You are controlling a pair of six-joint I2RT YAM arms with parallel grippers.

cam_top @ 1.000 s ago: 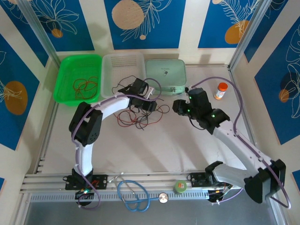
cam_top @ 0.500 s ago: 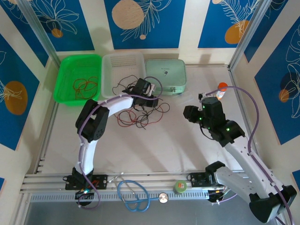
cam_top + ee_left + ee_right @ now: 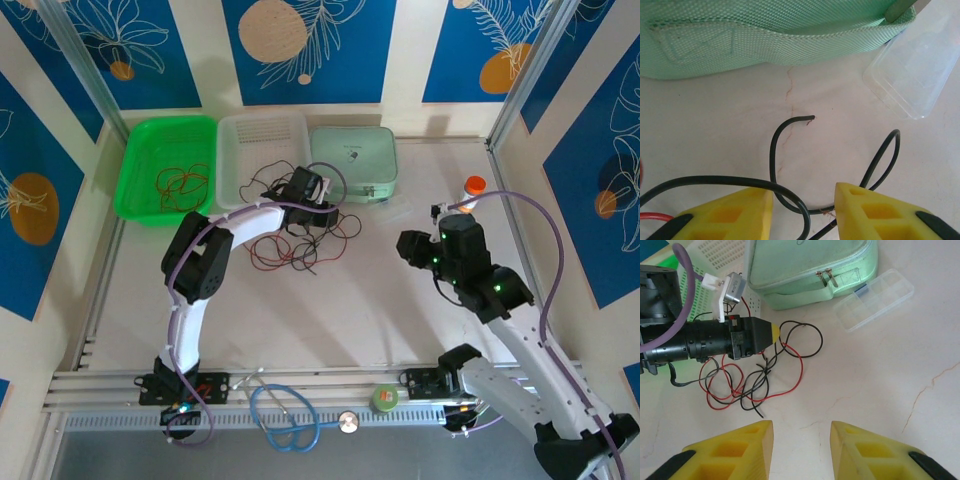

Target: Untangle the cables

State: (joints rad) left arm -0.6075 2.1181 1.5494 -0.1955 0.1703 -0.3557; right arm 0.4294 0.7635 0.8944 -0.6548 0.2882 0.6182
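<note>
The cables lie as a tangle of thin red and black wires on the table in front of the mint pouch. My left gripper sits low at the tangle's far right edge. In the left wrist view its yellow fingers stand apart, and black cable loops run across the gap without being pinched. From the right wrist view the tangle spreads below the left gripper's tip. My right gripper hovers to the right of the tangle, open over bare table.
A green basket holding red wires and a white basket stand at the back left. Beside them are the mint pouch and a clear plastic box. An orange-capped bottle stands right. A blue stethoscope lies at the near edge.
My right arm has drawn back to the right and nearer, away from the tangle. My left gripper has shifted slightly toward the pouch and its jaws have narrowed.
</note>
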